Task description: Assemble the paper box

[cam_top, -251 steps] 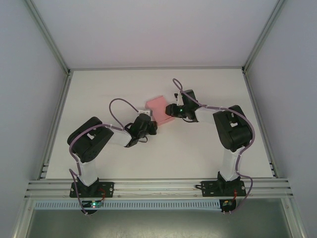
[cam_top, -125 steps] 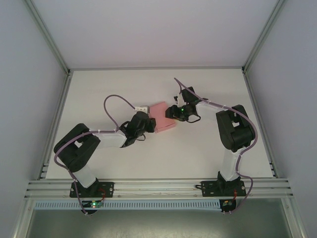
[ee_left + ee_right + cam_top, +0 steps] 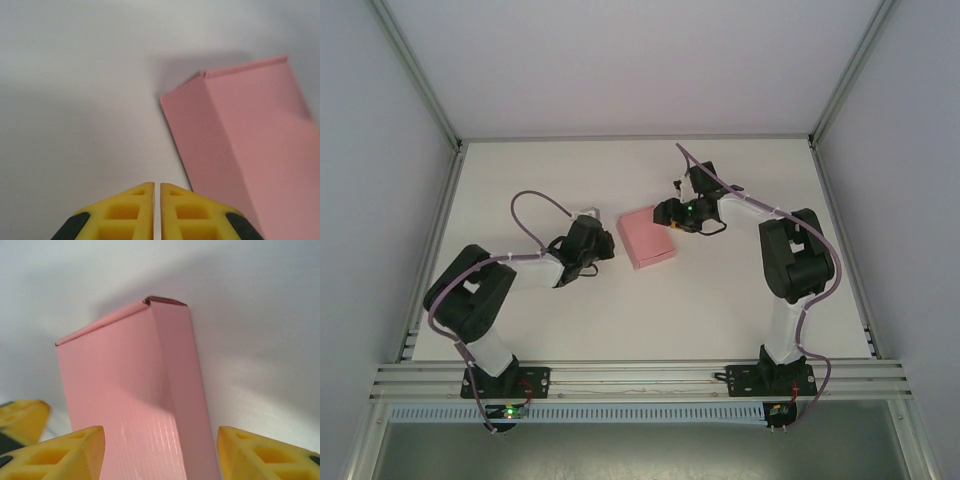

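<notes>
The paper box (image 3: pixel 648 239) is a closed, flat pink rectangular box lying on the white table (image 3: pixel 720 300) near the middle. In the left wrist view the paper box (image 3: pixel 250 145) lies ahead and to the right. My left gripper (image 3: pixel 608 246) sits just left of it, apart from it. Its yellow fingers (image 3: pixel 130 212) are shut with only a thin slit between them and nothing held. My right gripper (image 3: pixel 666 213) is at the box's far right corner. In the right wrist view the right gripper (image 3: pixel 160 455) is open, with the near end of the paper box (image 3: pixel 130 390) between the spread fingers.
Metal frame posts (image 3: pixel 420 90) and grey walls close in the table on the left, right and back. An aluminium rail (image 3: pixel 640 378) runs along the near edge by the arm bases. Purple cables (image 3: pixel 535 205) loop above both wrists.
The left gripper has drawn back to the left, off the box. The right gripper has opened wider and risen a little. The box now lies free on the table.
</notes>
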Controlling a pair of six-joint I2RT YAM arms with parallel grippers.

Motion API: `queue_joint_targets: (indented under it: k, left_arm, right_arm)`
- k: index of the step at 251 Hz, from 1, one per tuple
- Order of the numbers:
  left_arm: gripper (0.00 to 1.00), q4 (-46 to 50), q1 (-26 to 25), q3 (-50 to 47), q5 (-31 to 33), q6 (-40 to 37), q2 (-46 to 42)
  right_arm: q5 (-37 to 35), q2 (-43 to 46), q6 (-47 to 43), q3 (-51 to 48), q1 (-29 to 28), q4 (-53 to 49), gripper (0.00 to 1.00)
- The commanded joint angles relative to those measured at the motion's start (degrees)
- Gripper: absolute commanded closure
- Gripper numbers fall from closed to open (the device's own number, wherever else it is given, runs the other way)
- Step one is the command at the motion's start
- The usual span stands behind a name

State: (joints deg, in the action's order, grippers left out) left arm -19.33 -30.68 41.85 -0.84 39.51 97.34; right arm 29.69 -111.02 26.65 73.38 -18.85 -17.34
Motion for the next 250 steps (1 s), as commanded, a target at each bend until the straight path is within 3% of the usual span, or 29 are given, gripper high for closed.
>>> queue_joint_targets:
  k: [1,63,107,168,210,250]
  left_arm:
    - [0.91,0.29,-0.17,3.02,-5.57,0.52,3.15]
    - [0.92,-4.73,-0.37,5.88,-12.12,1.56,9.54]
    - [0.92,-5.77,-1.97,9.29,-12.82,0.47,12.85]
    - [0.91,-15.85,-2.66,9.27,-12.31,4.88,15.24]
    - [0.87,-25.39,-3.77,7.79,-8.18,6.98,16.47]
    - [0.87,-20.19,-4.17,8.08,-5.01,4.85,14.47]
  right_arm:
    - [1.51,-2.69,-0.45,0.68,0.37,-0.85,0.40]
    - [4.67,-5.09,-0.47,-0.12,-0.92,-0.07,0.40]
    - [7.31,-6.29,1.39,-1.89,-3.46,1.89,0.46]
    - [11.70,-5.74,7.20,-5.51,-6.46,10.06,0.48]
    - [12.87,-5.39,11.62,-8.12,-7.68,15.12,0.49]
    - [6.21,-3.41,8.49,-8.96,-6.44,10.95,0.49]
